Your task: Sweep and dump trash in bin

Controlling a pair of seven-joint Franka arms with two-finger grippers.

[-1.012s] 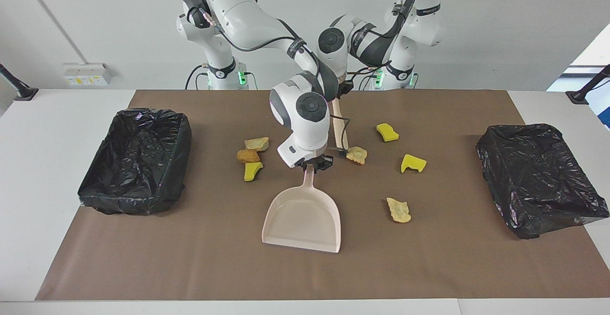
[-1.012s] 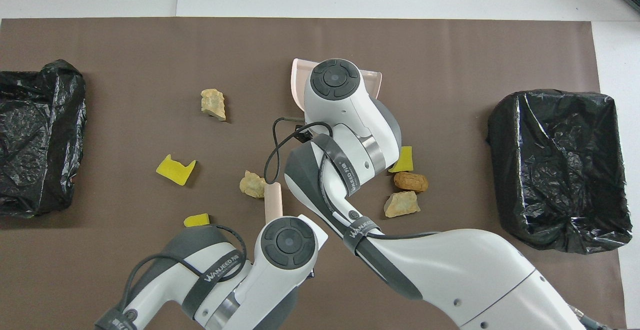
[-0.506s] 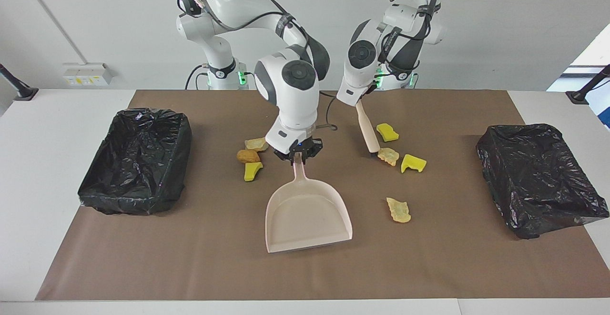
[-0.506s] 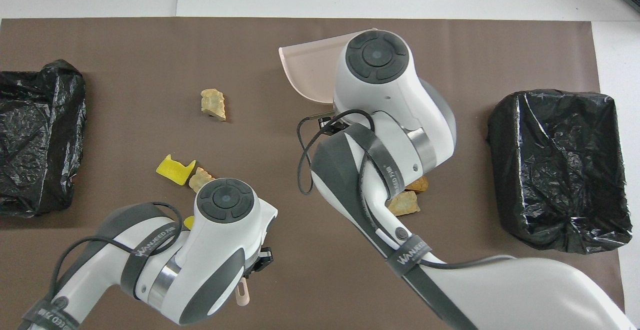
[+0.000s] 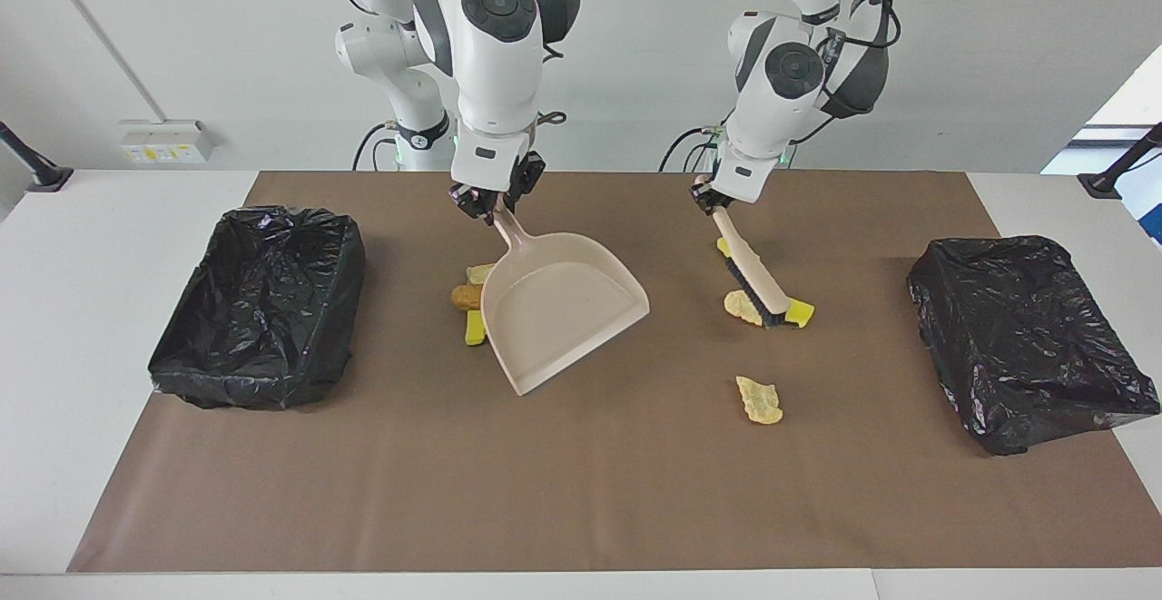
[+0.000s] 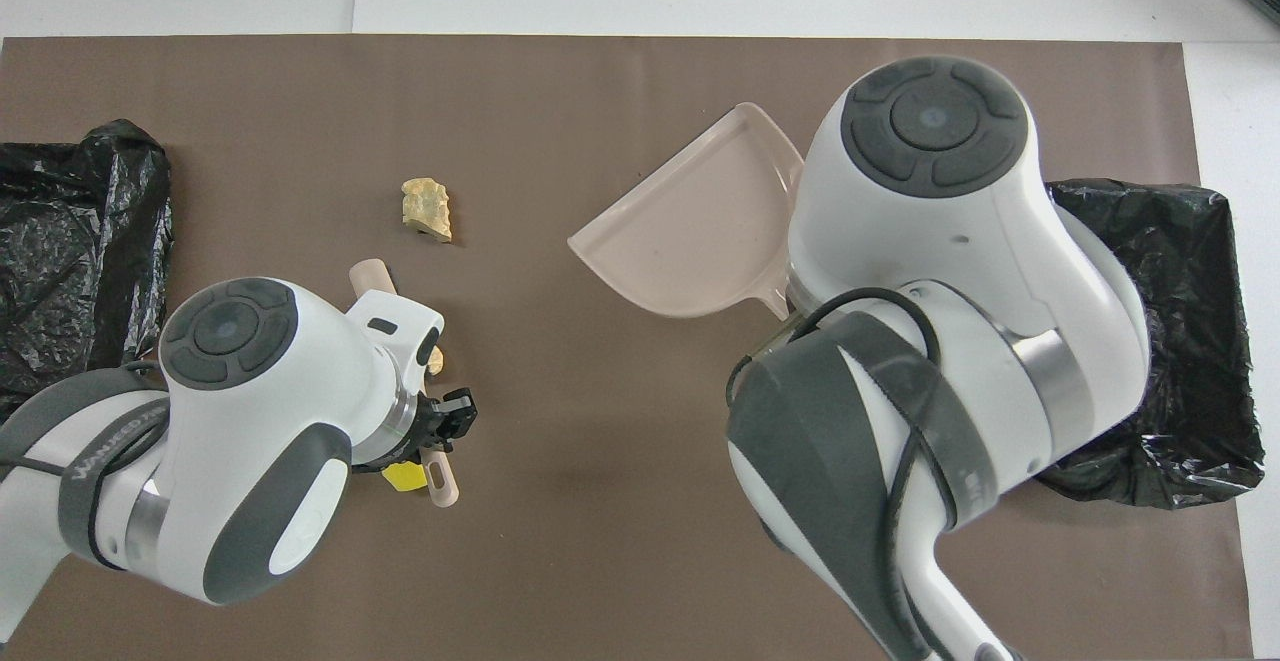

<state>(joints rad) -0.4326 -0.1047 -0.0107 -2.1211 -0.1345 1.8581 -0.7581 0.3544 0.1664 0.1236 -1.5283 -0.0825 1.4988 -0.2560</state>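
My right gripper (image 5: 491,204) is shut on the handle of the pink dustpan (image 5: 563,311), which hangs tilted and empty above the mat, over three pieces of trash: orange-brown (image 5: 466,297), pale (image 5: 477,271) and yellow (image 5: 473,330). My left gripper (image 5: 711,193) is shut on the handle of the brush (image 5: 750,275). The bristle end hovers above the mat over a pale chunk (image 5: 741,307) and a bright yellow chunk (image 5: 800,312). Another yellow piece (image 5: 723,246) peeks from under the brush. A pale chunk (image 5: 759,400) lies alone farther from the robots. In the overhead view the dustpan (image 6: 690,241) shows.
Two bins lined with black bags stand on the brown mat, one at the right arm's end (image 5: 259,305) and one at the left arm's end (image 5: 1030,337). White table borders the mat.
The right arm has raised the dustpan off the mat and swung it back toward the robots. The left arm has carried the brush toward its own end, pushing a pale chunk against the yellow one.
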